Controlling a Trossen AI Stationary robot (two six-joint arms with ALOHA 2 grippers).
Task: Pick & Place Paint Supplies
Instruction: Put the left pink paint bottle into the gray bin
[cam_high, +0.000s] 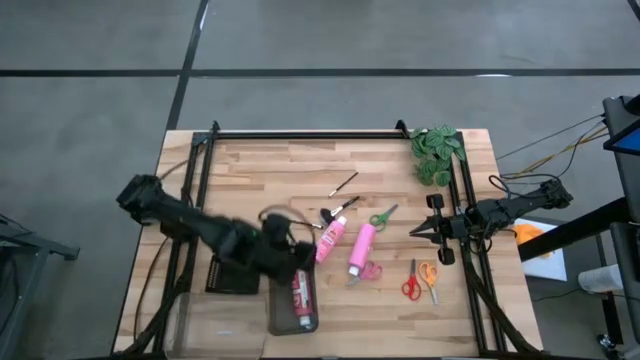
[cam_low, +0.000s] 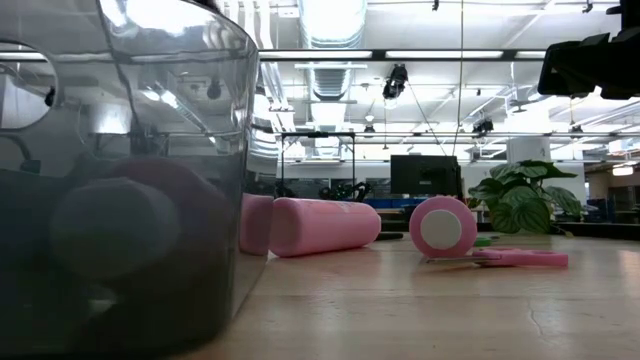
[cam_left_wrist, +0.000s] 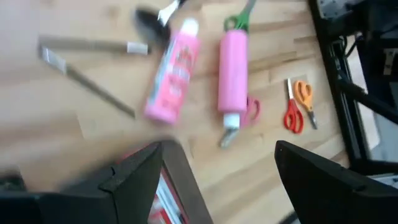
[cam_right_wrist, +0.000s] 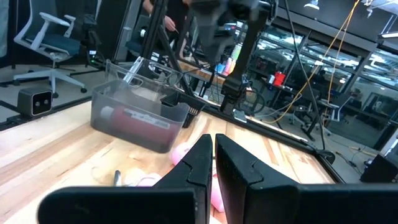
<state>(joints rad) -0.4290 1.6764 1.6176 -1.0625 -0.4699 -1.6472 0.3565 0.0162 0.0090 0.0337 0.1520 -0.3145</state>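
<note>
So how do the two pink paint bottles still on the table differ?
The left pink bottle bears a printed label and lies slanted; the right pink bottle is plain and lies nearly straight. The left one's cap points toward the table's far edge, the right one's toward the near. Both lie flat, side by side.

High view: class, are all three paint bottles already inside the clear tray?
No: only one bottle lies in the clear tray; two pink bottles lie on the table.

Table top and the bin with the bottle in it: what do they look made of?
Table top: looks like wood, butcher-block style; pale joined strips with visible grain, matte finish.
Bin: looks like clear smoky plastic; the red-labelled bottle inside shows through its walls, and its rim catches light glossily.
</note>
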